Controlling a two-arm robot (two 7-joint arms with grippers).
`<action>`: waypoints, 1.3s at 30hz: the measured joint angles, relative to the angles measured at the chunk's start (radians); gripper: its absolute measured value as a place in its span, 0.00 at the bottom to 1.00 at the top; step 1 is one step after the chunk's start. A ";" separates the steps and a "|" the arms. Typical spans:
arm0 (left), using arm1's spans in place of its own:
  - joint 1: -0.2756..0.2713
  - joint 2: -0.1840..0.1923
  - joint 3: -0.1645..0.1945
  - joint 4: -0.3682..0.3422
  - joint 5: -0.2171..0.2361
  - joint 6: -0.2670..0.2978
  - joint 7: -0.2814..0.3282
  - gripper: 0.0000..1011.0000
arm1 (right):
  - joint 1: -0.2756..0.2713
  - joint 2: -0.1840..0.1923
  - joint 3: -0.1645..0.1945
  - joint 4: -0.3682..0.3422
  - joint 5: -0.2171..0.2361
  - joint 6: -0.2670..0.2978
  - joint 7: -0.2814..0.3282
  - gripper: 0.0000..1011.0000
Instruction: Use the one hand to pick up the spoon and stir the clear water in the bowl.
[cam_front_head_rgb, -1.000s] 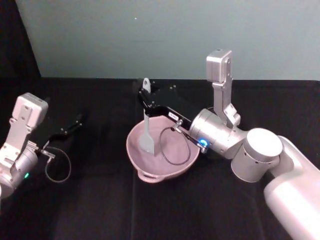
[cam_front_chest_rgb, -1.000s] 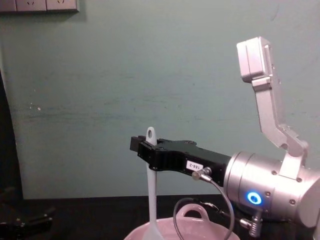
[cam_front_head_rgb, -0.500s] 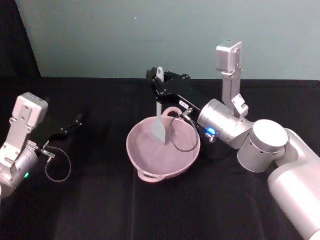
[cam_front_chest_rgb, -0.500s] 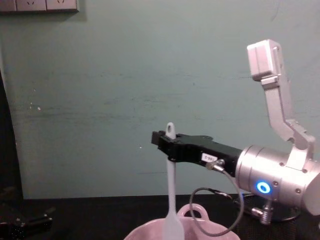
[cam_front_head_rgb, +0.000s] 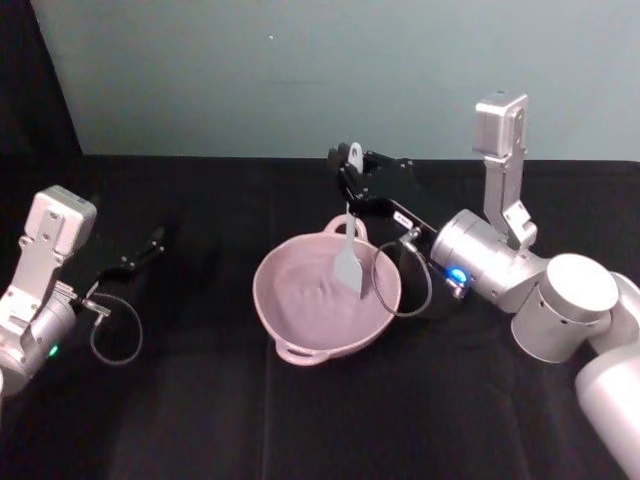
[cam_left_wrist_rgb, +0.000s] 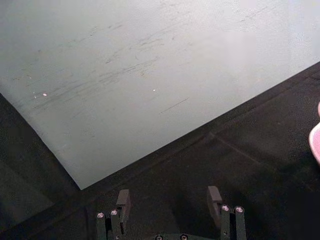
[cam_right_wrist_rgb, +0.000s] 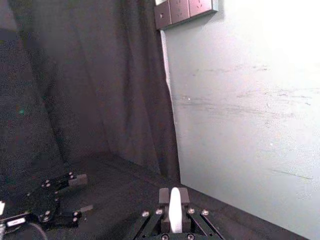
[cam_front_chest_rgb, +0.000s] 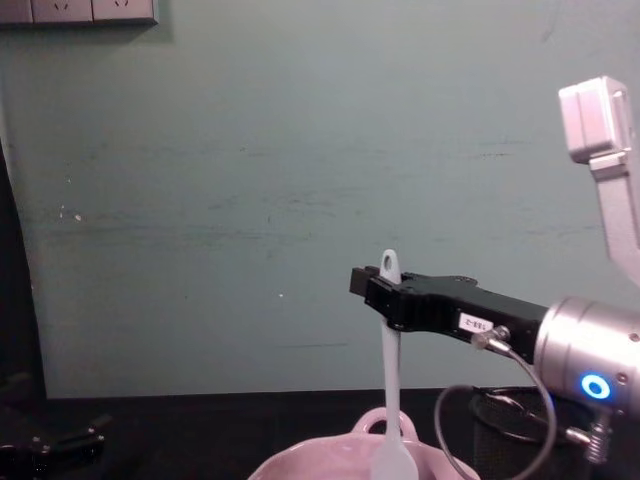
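Spoon is being swept rightward across bowl, clamped upright in right gripper jaws; stirring is being continued. Left gripper parked at left, jaws apart.

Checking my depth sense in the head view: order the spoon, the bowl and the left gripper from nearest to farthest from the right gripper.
1. The spoon, clamped upright in the right gripper.
2. The bowl, just beneath it, at centre.
3. The left gripper, far off on the left.

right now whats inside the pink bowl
Head of the spoon, held upright by the shut right gripper. Any water is too clear to see. Left gripper idle, far left.
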 joint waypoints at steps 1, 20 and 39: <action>0.000 0.000 0.000 0.000 0.000 0.000 0.000 1.00 | -0.005 0.003 0.000 -0.006 0.001 0.001 0.000 0.11; 0.000 0.000 0.000 0.000 0.000 0.000 0.000 1.00 | -0.051 -0.011 -0.048 -0.075 0.005 -0.003 0.016 0.11; 0.000 0.000 0.000 0.000 0.000 0.000 0.000 1.00 | 0.064 -0.078 -0.059 0.081 -0.019 -0.026 0.012 0.11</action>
